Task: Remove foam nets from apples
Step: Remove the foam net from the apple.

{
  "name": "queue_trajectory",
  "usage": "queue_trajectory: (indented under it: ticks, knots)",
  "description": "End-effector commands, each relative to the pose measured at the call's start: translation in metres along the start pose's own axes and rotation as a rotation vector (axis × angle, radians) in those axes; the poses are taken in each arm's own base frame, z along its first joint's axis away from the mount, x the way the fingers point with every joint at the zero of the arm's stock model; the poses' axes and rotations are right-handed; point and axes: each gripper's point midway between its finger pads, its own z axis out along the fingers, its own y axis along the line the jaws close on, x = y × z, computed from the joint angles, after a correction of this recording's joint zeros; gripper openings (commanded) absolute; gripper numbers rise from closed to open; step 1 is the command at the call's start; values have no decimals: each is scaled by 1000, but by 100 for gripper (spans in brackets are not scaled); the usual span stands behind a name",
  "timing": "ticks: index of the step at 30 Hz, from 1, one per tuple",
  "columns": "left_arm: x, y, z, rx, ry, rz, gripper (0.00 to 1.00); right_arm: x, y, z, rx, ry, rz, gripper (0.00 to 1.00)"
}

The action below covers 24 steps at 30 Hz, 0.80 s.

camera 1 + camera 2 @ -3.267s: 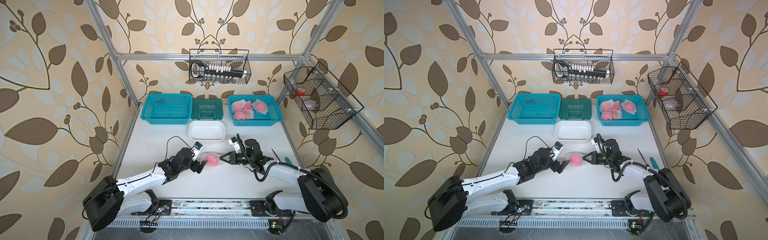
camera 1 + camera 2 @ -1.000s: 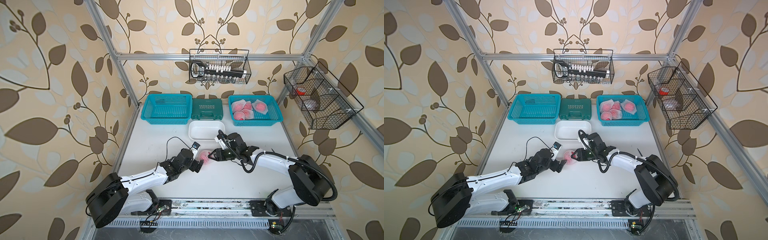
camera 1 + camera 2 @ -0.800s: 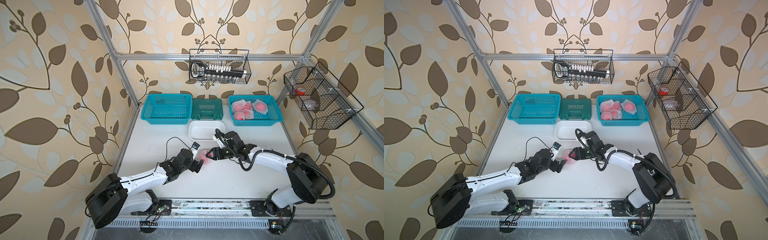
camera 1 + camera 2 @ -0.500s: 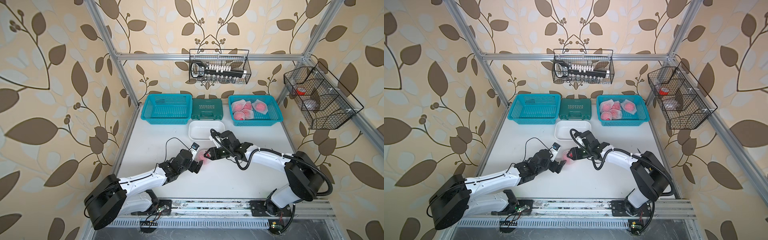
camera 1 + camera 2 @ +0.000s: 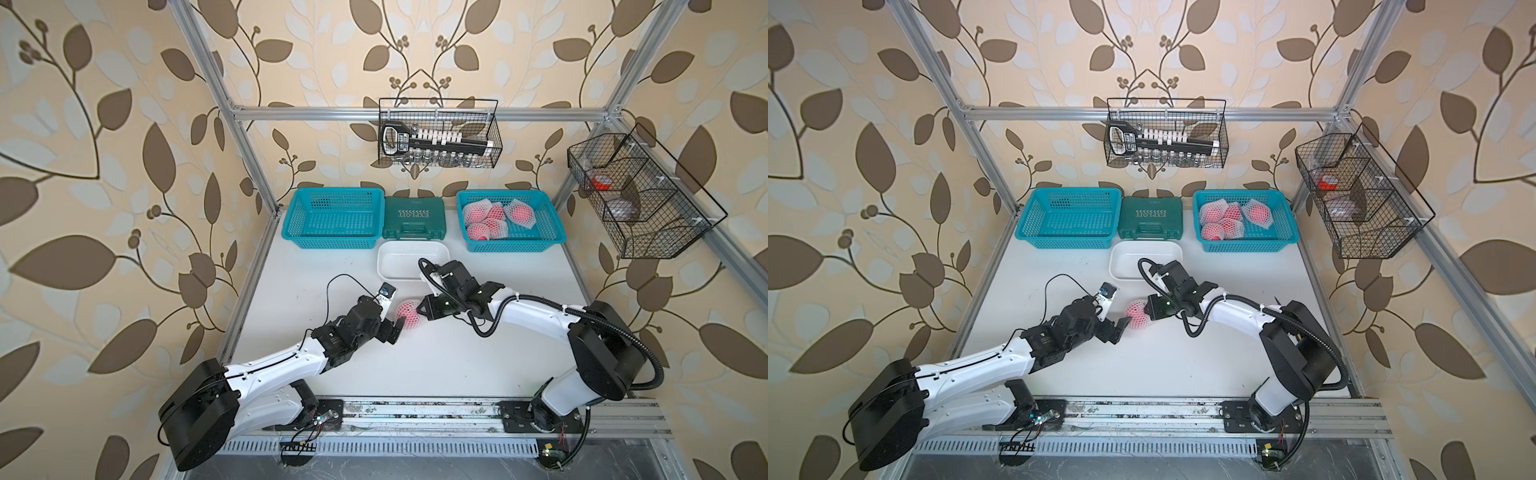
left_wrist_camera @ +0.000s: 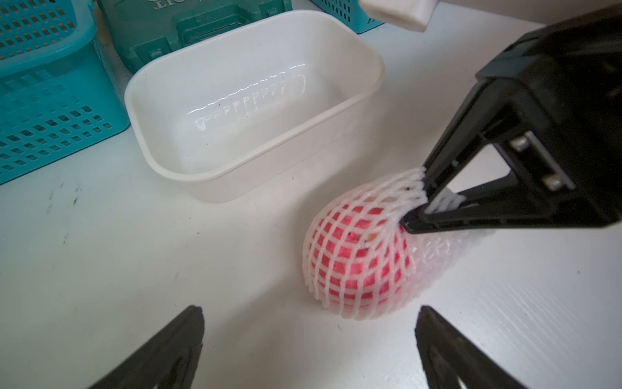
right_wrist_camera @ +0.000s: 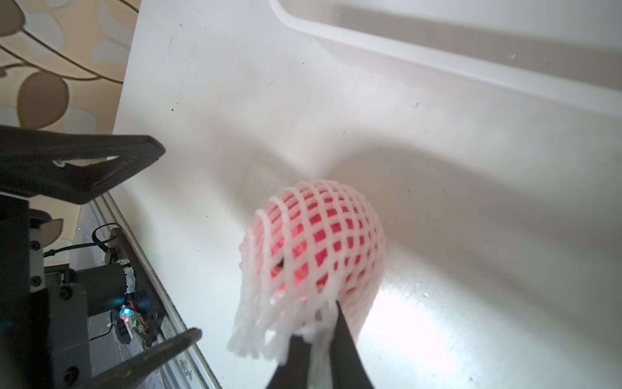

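One apple (image 6: 356, 266) in a white foam net (image 6: 404, 182) lies on the table in front of the white tub, seen in both top views (image 5: 409, 314) (image 5: 1138, 314). My right gripper (image 6: 417, 198) (image 7: 318, 333) is shut on the net's gathered loose end at the apple's right side (image 5: 422, 311). My left gripper (image 6: 309, 313) (image 5: 395, 316) stands open just left of the apple, its fingers wide apart with nothing between them and clear of the net. Several more netted apples (image 5: 496, 218) (image 5: 1233, 218) sit in the right teal basket.
A white tub (image 5: 390, 266) (image 6: 255, 165) stands just behind the apple. At the back stand an empty teal basket (image 5: 332, 216), a green case (image 5: 413, 218) and the apples' teal basket (image 5: 552, 232). Wire baskets hang on the back wall (image 5: 438, 133) and right wall (image 5: 640, 199).
My right gripper has slid left to the apple and is shut on the net's end. The left arm has barely moved and stays open.
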Motion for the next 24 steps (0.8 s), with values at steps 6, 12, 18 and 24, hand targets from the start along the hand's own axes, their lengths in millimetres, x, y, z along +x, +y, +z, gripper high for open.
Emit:
queue_trajectory:
  ticks: [6,12,18,24]
  knots:
    - [-16,10,-12,-39,-64,-32,99,-13,7,-51,109,-14,-55,6]
    - [-17,10,-6,-39,-59,-30,99,-19,11,-53,94,-29,-63,2]
    - [-17,10,-5,-40,-49,-39,99,-29,13,-56,113,-60,-83,1]
    - [-16,13,-6,-45,-64,-44,99,-16,4,-34,158,1,-103,0]
